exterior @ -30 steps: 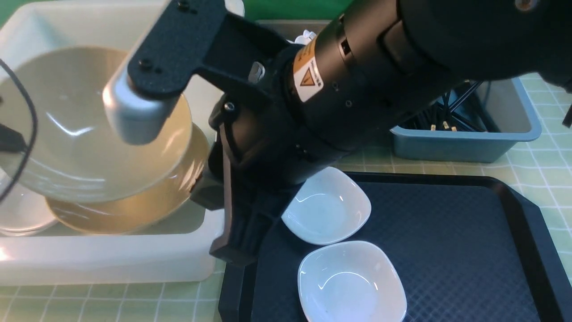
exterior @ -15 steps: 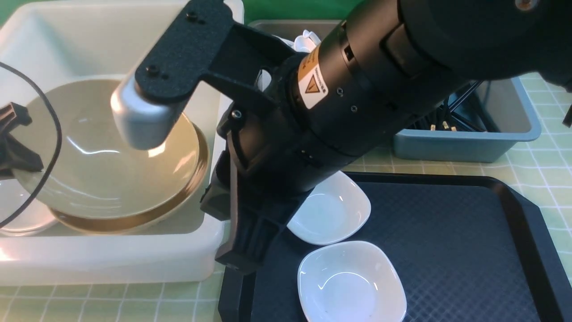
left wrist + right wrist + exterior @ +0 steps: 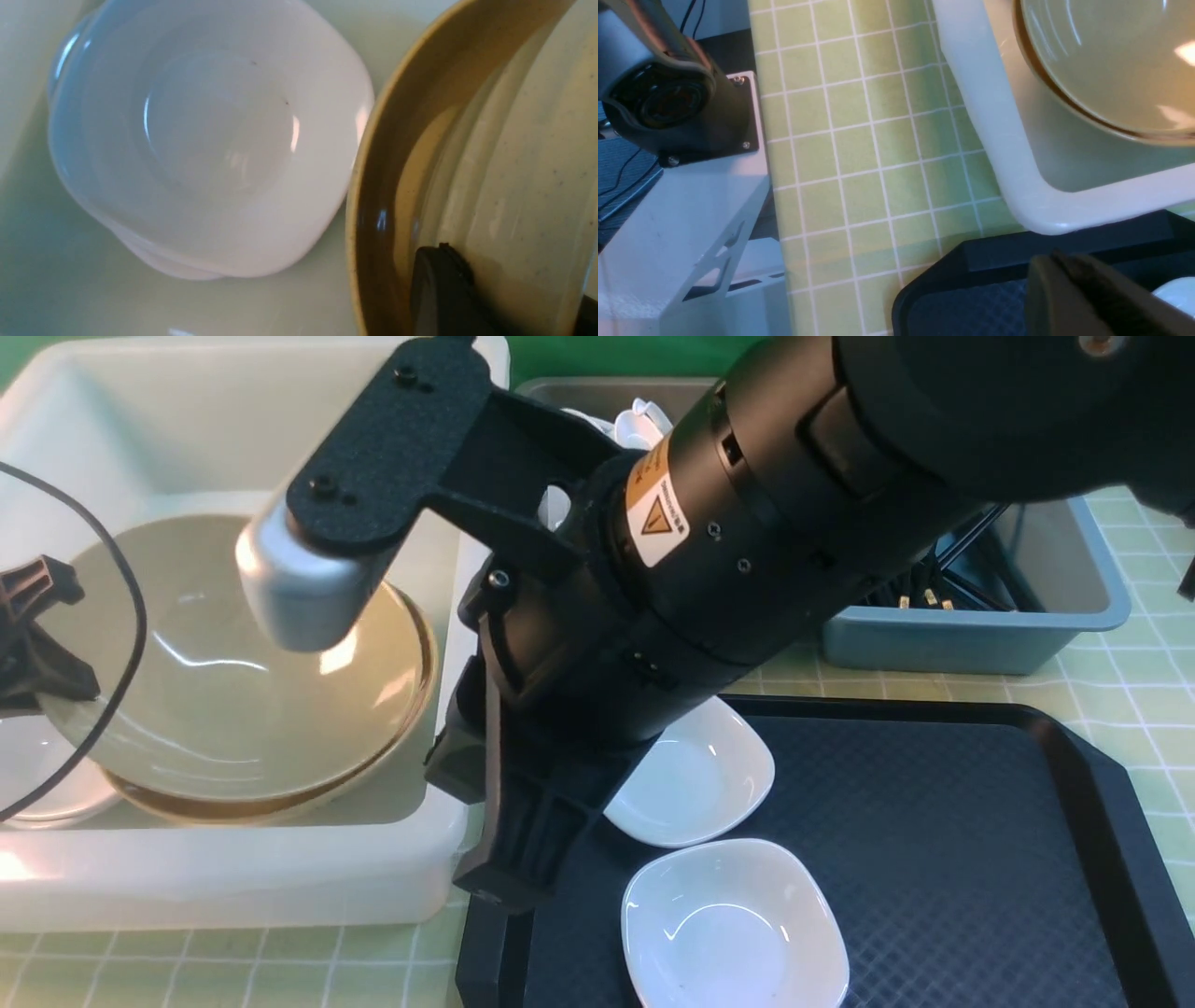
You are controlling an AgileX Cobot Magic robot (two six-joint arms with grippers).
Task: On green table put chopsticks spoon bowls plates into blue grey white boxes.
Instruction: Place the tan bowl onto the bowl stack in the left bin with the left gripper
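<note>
Two tan bowls sit nested in the white box [image 3: 233, 877]. The upper bowl [image 3: 233, 709] [image 3: 523, 140] lies tilted in the lower bowl [image 3: 415, 653] [image 3: 373, 186]. My left gripper [image 3: 37, 635] [image 3: 514, 280] is shut on the upper bowl's left rim. Stacked white plates [image 3: 201, 140] lie beside the bowls. Two more plates [image 3: 695, 779] [image 3: 733, 924] rest on the black tray [image 3: 980, 849]. My right gripper [image 3: 504, 887] [image 3: 1057, 261] hangs shut and empty over the tray's left edge. Chopsticks [image 3: 934, 579] lie in the blue box [image 3: 971, 635]. A white spoon end [image 3: 644, 420] shows in the grey box [image 3: 579, 387].
My right arm crosses the middle and hides most of the grey box. The green table [image 3: 859, 140] shows between the white box and the robot's white mount [image 3: 668, 210]. A black cable [image 3: 121, 644] loops over the bowls.
The upper bowl has come down into the lower bowl inside the white box. The left gripper came into view at its rim. My right arm shifted slightly right.
</note>
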